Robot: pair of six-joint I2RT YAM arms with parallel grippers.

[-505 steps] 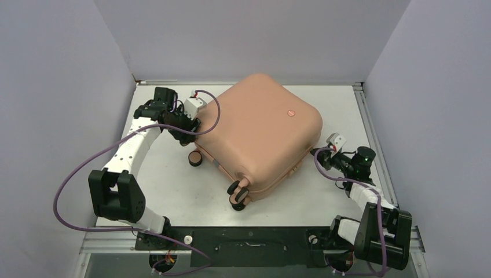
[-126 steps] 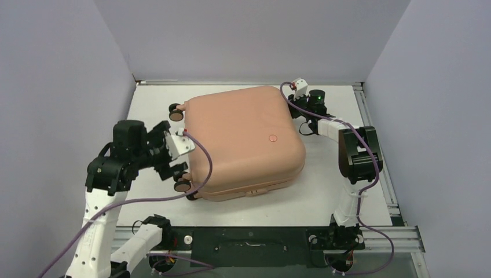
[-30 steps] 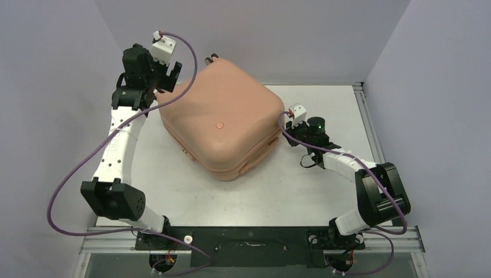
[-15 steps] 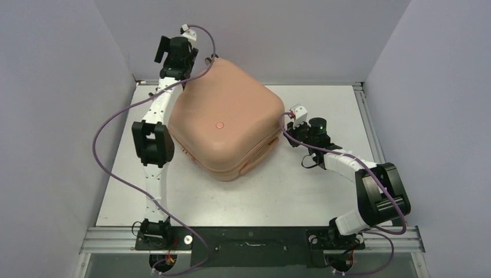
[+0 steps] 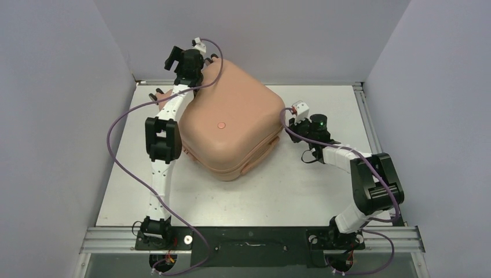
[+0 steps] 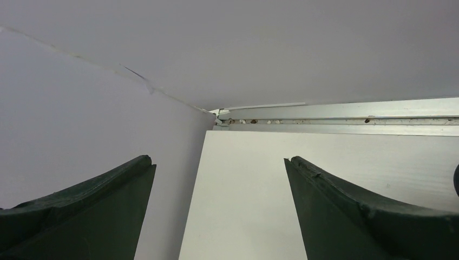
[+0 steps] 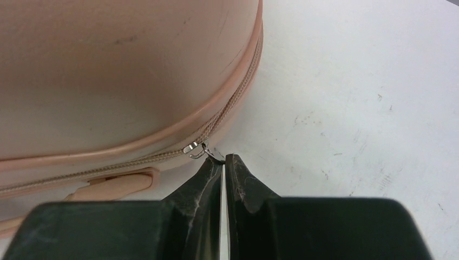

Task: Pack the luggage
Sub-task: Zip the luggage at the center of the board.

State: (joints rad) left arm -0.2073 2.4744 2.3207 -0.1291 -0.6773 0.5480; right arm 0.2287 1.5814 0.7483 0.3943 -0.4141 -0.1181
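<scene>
Luggage (image 5: 223,124) lies with its zipper pull (image 7: 196,147) touching the closed right gripper (image 7: 223,158).

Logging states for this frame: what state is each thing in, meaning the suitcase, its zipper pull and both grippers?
suitcase: closed, shells together, dotted shell facing up, on the table.
zipper pull: at the seam on the suitcase's right side, pinched at the right gripper's tips.
left gripper: open, empty, up near the suitcase's far-left corner.
right gripper: shut on the zipper pull.
</scene>
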